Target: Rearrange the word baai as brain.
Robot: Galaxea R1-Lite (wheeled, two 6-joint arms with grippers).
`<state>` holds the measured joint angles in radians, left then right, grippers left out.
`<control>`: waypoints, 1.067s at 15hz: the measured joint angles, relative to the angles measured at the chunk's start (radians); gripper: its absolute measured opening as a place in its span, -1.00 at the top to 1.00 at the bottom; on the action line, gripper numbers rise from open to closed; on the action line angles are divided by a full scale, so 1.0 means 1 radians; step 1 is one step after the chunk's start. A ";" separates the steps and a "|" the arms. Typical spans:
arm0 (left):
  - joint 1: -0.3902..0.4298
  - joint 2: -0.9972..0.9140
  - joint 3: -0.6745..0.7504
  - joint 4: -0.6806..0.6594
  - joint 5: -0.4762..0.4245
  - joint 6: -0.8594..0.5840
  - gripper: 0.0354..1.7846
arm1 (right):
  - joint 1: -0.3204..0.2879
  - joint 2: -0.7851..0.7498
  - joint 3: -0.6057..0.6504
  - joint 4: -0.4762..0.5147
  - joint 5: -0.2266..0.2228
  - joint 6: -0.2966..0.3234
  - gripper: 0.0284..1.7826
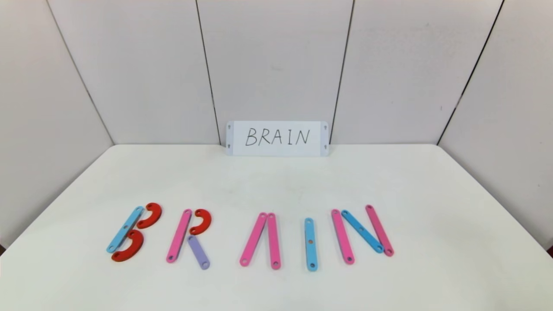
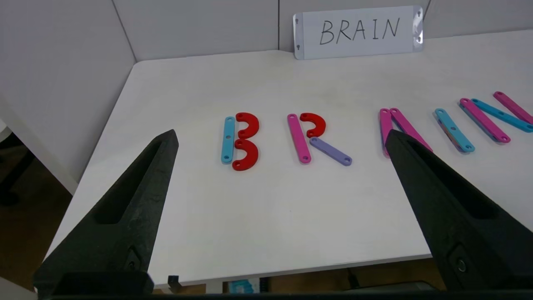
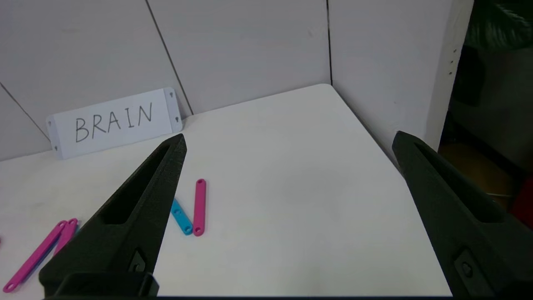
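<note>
Flat plastic pieces lie in a row on the white table [image 1: 276,185] and read brain, not baai. B is a blue strip [image 1: 125,235] with two red curves [image 1: 150,215]. R is a pink strip [image 1: 179,236], a red curve [image 1: 201,221] and a lilac strip [image 1: 198,252]. Two pink strips [image 1: 254,239] meeting at the top make A. I is one blue strip [image 1: 310,244]. N is a blue diagonal [image 1: 362,231] between pink strips. My left gripper [image 2: 281,134] hangs open and empty before the table's near edge. The right gripper [image 3: 289,136], also open and empty, is before the table's right part.
A white card [image 1: 277,138] with BRAIN handwritten in black leans on the back wall. Grey wall panels close the table in at the back and both sides. Neither arm shows in the head view.
</note>
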<state>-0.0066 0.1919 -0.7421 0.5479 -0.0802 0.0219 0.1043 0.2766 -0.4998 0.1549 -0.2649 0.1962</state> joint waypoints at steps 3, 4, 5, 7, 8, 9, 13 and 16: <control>-0.001 -0.053 0.070 -0.064 0.002 0.001 -0.95 | -0.055 0.000 -0.007 0.004 0.010 -0.018 -0.94; 0.000 -0.068 0.086 -0.096 0.006 -0.002 -0.95 | -0.095 0.003 -0.013 0.001 0.036 -0.047 -0.94; 0.000 -0.085 0.097 -0.106 0.008 -0.005 -0.95 | -0.116 -0.003 -0.016 -0.001 0.063 -0.072 -0.94; 0.001 -0.129 0.114 -0.119 0.010 -0.004 -0.95 | -0.124 -0.048 -0.007 -0.002 0.122 -0.116 -0.94; 0.001 -0.150 0.129 -0.137 0.012 0.000 -0.95 | -0.119 -0.083 0.007 -0.002 0.159 -0.139 -0.94; 0.001 -0.165 0.157 -0.170 0.021 -0.001 -0.95 | -0.115 -0.122 0.028 -0.003 0.196 -0.157 -0.94; 0.001 -0.188 0.377 -0.423 0.088 0.004 -0.95 | -0.106 -0.244 0.217 -0.106 0.295 -0.245 -0.94; 0.001 -0.190 0.565 -0.569 0.097 0.013 -0.95 | -0.106 -0.270 0.397 -0.245 0.300 -0.300 -0.94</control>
<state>-0.0057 0.0017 -0.1774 -0.0211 0.0164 0.0349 -0.0017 0.0066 -0.1023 -0.0904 0.0355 -0.1034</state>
